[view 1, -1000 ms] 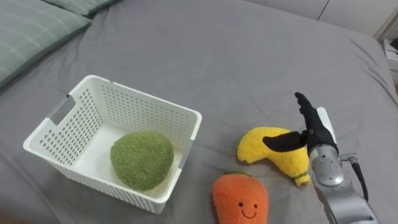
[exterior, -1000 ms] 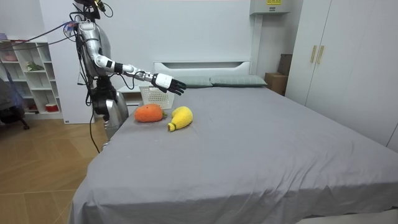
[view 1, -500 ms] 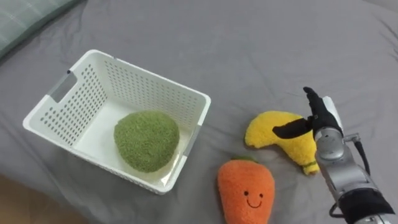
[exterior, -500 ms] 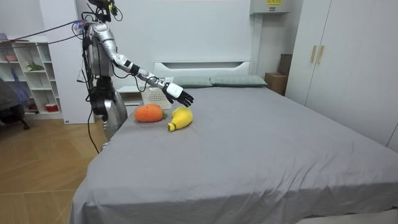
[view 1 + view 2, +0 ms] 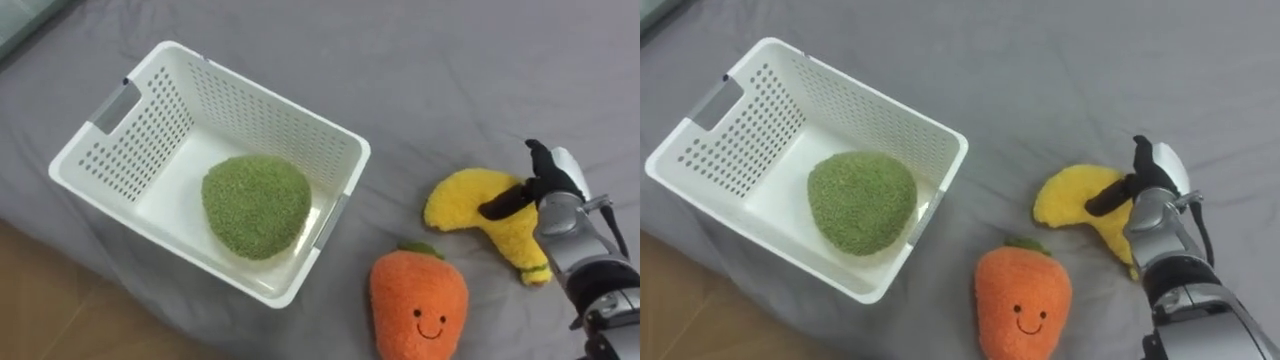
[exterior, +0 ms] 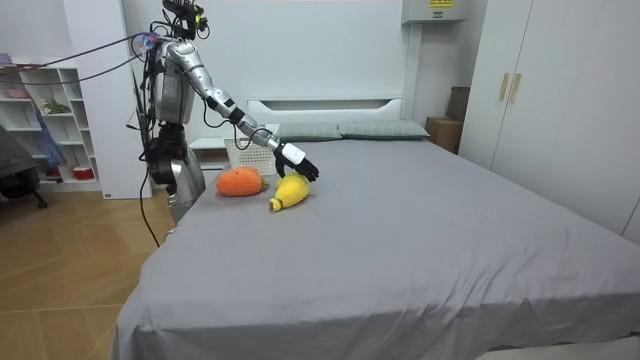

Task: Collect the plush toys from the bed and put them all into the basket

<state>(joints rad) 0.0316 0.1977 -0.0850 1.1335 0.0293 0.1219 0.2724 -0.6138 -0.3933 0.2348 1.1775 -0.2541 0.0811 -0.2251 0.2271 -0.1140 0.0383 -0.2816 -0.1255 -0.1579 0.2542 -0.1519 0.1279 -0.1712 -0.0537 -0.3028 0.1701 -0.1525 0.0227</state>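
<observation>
Evidently the right hand (image 5: 548, 188) hangs over the plush banana (image 5: 470, 200) to take it: fingers straight, thumb spread across the toy, nothing gripped yet. The banana lies on the grey bed sheet (image 5: 450, 80) right of the white basket (image 5: 150, 130), with bare sheet between them. The plush carrot (image 5: 418, 305) lies off the basket's front right corner. A green plush ball (image 5: 255, 205) fills the basket's middle, leaving room along the walls. The basket's front left stands near the bed edge.

Perforated white plastic basket (image 5: 262, 123); fuzzy plush banana (image 5: 470, 203); matt cloth bedsheet (image 5: 440, 80).
</observation>
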